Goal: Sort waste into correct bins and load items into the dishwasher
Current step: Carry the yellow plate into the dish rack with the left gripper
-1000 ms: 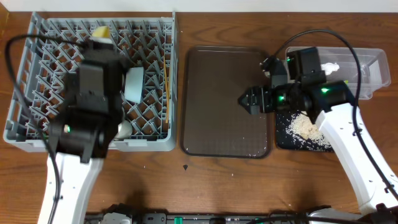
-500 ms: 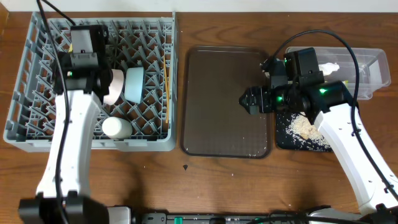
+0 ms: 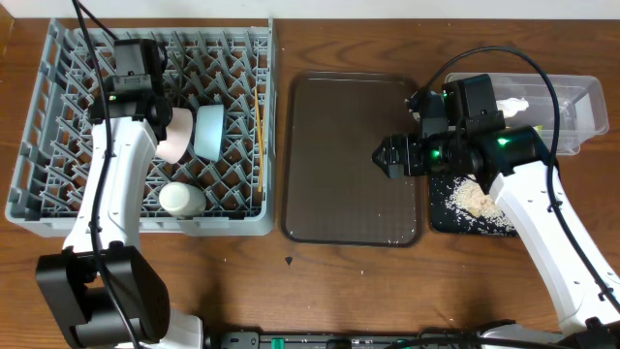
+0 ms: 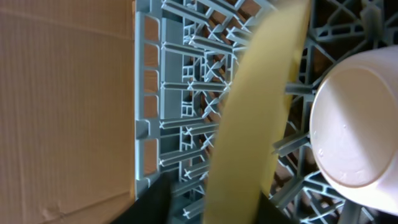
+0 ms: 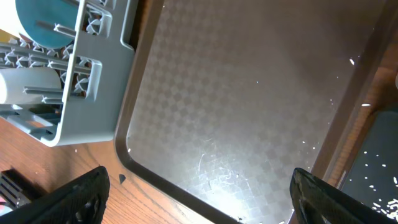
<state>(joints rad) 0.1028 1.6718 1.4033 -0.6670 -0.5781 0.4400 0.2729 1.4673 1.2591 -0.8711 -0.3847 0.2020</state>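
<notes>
Left gripper (image 4: pixel 214 208) releases yellow plate (image 4: pixel 255 124) in dish rack (image 4: pixel 180 93); white bowl (image 4: pixel 357 124) racked beside it. Right gripper (image 5: pixel 200 190) splayed, empty. Plate already seated.

Warm brown wood grain covers the bench (image 3: pixel 320 291). The dish rack (image 3: pixel 58 116) is a blue-grey lattice. In it are a yellow plate (image 4: pixel 255 124), a white bowl (image 4: pixel 357 124), a light-blue bowl (image 3: pixel 210 133), a white cup (image 3: pixel 181 200) and pale wooden chopsticks (image 3: pixel 259 145). The serving tray (image 5: pixel 249 93) is dark brown — finely checkered. Beige crumbs (image 3: pixel 477 197) fleck the black tray (image 3: pixel 436 223). The tub (image 3: pixel 586 97) is clear — its wrapper (image 3: pixel 513 105) white.
</notes>
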